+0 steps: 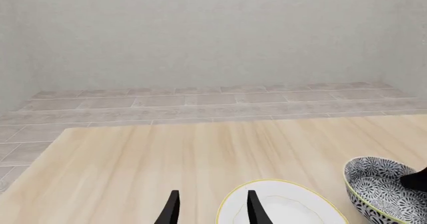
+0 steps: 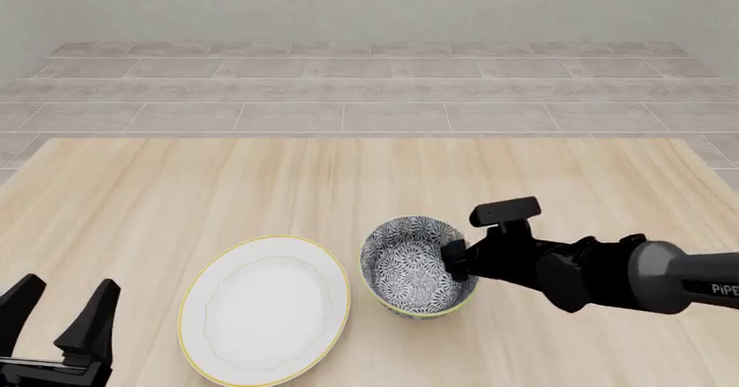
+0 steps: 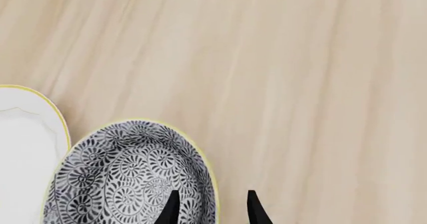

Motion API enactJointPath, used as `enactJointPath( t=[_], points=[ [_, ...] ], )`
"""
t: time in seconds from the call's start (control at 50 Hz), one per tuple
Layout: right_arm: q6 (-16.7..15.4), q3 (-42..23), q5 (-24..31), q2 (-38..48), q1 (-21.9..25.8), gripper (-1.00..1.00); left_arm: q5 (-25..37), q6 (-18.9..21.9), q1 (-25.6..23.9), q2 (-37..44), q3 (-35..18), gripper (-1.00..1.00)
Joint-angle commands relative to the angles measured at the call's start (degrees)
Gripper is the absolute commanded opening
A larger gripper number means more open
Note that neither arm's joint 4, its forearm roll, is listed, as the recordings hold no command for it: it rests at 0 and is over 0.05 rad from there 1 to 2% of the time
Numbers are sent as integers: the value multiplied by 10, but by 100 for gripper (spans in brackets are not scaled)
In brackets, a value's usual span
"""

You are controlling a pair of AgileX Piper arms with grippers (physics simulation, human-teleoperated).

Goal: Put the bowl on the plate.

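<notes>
- While the bowl (image 2: 414, 267) sits on the table (image 2: 346, 188) just right of the plate (image 2: 266, 307), close beside it but not on it, the step in hand looks like the grasp of the bowl.
- The right gripper (image 3: 210, 206) straddles the bowl's right rim: one finger inside, one outside, jaws apart with the wall between them; whether they already pinch it I cannot tell.
- The left gripper (image 2: 58, 318) waits at the near left, jaws spread wide and empty, near the plate's left edge.
- Next, as I judge it: close firmly on the rim, lift clear of the table, carry left over the plate's middle, lower and let go.
- The bowl may tilt when held by one rim.
</notes>
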Motion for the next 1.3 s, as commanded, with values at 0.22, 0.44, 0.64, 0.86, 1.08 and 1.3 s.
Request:
enactJointPath(
  t=[0.22,0.44,0.64,0.86,1.08,1.3],
  points=[
    [7,11,-24,26,6,100,-6,1,0,5,0,100],
    [4,12,-23,24,8,100,-9,1,0,7,0,100],
    [-17,12,-18,12,-4,-100,-7,0,0,4,0,100],
    [-21,10,6,-28,0,-100,-5,0,1,2,0,100],
    [10,-5,42,-71,4,-100,-8,0,1,6,0,100],
    [16,-33,88,-114,1,-100,-18,0,1,17,0,100]
  ],
)
